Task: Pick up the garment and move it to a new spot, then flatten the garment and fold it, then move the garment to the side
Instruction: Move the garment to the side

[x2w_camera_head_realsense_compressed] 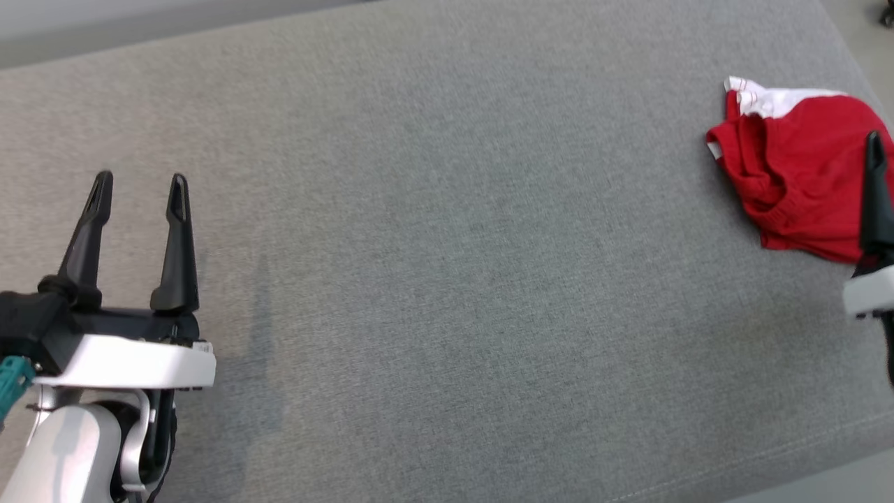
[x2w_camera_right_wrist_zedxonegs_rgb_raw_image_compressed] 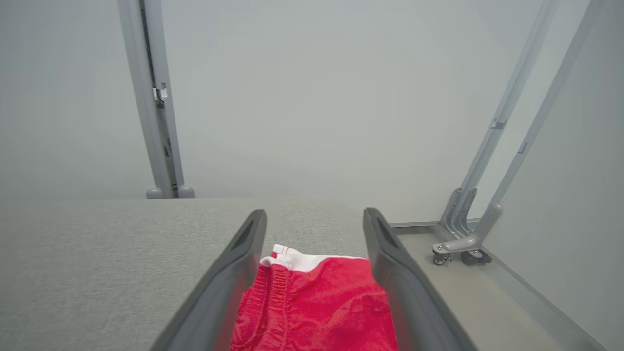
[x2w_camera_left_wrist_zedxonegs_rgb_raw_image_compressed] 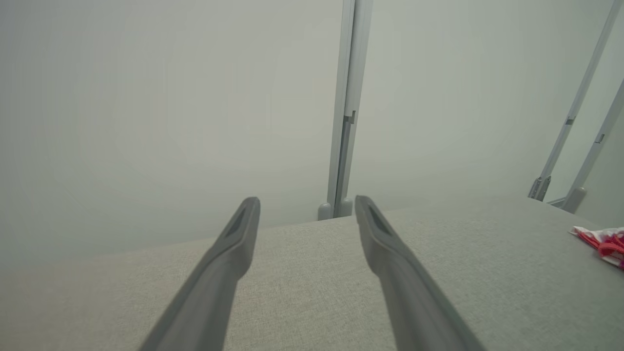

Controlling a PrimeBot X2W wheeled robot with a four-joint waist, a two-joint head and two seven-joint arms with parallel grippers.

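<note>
- Across most of the head view runs the counter (x2w_camera_head_realsense_compressed: pixel 447 279), covered in plain grey woven fabric; a seam runs along its lower right edge.
- Beyond it: a pale blank wall, a grey upright post (x2w_camera_right_wrist_zedxonegs_rgb_raw_image_compressed: pixel 156 97) at the upper left of the right wrist view, and slanted grey struts ending in small castors (x2w_camera_right_wrist_zedxonegs_rgb_raw_image_compressed: pixel 460 256) on the floor (x2w_camera_right_wrist_zedxonegs_rgb_raw_image_compressed: pixel 492 297) at the right.
- Garment (x2w_camera_head_realsense_compressed: pixel 796 175): bunched in a red heap with a white patch on top, at the upper right of the head view, close to the counter's right edge.
- Left pincer (x2w_camera_head_realsense_compressed: pixel 140 177): lower left, released, fingers apart over bare fabric, well apart from the garment.
- Right pincer (x2w_camera_right_wrist_zedxonegs_rgb_raw_image_compressed: pixel 314 214): released, fingers spread either side of the red cloth, not pinching it.
- Cut off: in the head view one dark finger of the right pincer and a bit of white housing show at the right edge, covering part of the garment.
- Bottom of the right wrist view crops the garment.
- No chest print readable.
- Dark speck in the head view's top right corner: cannot tell what it is.
</note>
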